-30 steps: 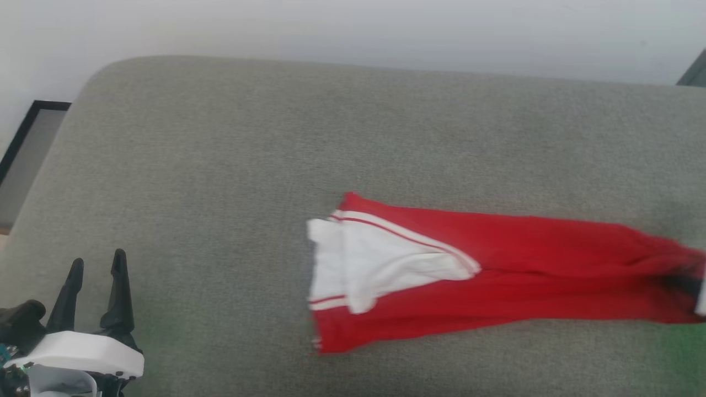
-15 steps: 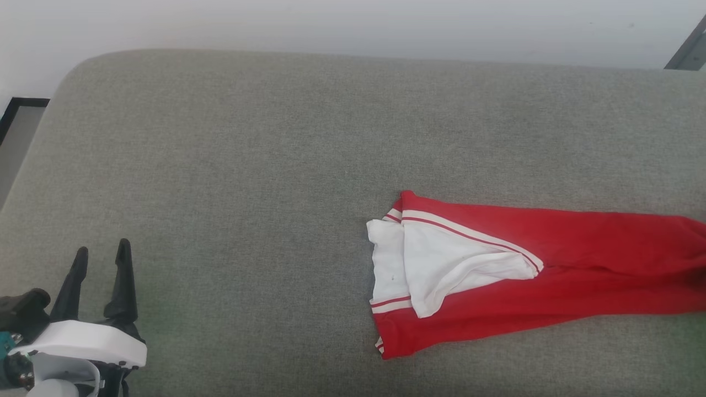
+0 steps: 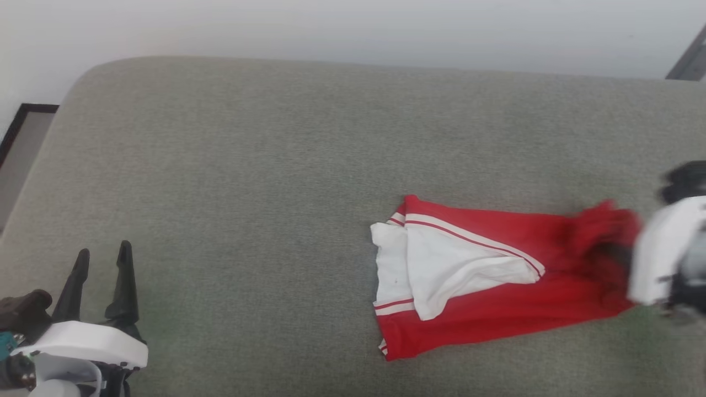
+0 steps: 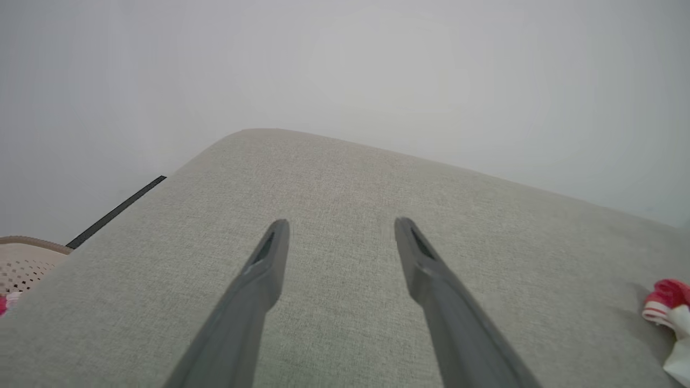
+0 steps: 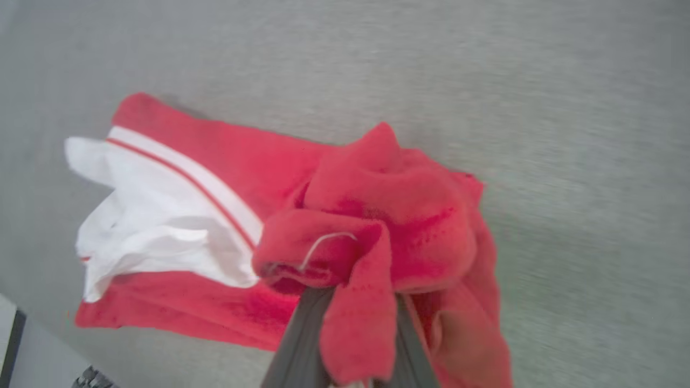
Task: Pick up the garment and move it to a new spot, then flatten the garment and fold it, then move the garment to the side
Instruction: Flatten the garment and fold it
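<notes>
The garment (image 3: pixel 496 286), a bright-red shirt with a white sleeve panel turned up at its left end, lies on the grey cushion (image 3: pixel 248 165) at centre right. Its right end is bunched up in my right gripper (image 3: pixel 615 262), which is blurred at the right edge, fingers buried in red cloth. In the right wrist view the garment (image 5: pixel 215 161) is gathered in a lump over my right gripper (image 5: pixel 353 307), which is shut on it. My left gripper (image 3: pixel 103 253) stands open at the lower left, far from the shirt. The left wrist view shows the left gripper (image 4: pixel 342 226) over bare cushion, with a corner of the garment (image 4: pixel 666 302) at the right edge.
The cushion's rounded far-left corner (image 3: pixel 88 77) drops off to a dark-framed panel (image 3: pixel 22 127) on the floor. A pale wall runs behind. A tan woven basket (image 4: pixel 21 264) with a red-and-white scrap sits beyond the cushion's left edge.
My right gripper has come in from the right edge, carrying the garment's raised right end leftward over the rest. The camera has shifted slightly. The left gripper has stayed put and open.
</notes>
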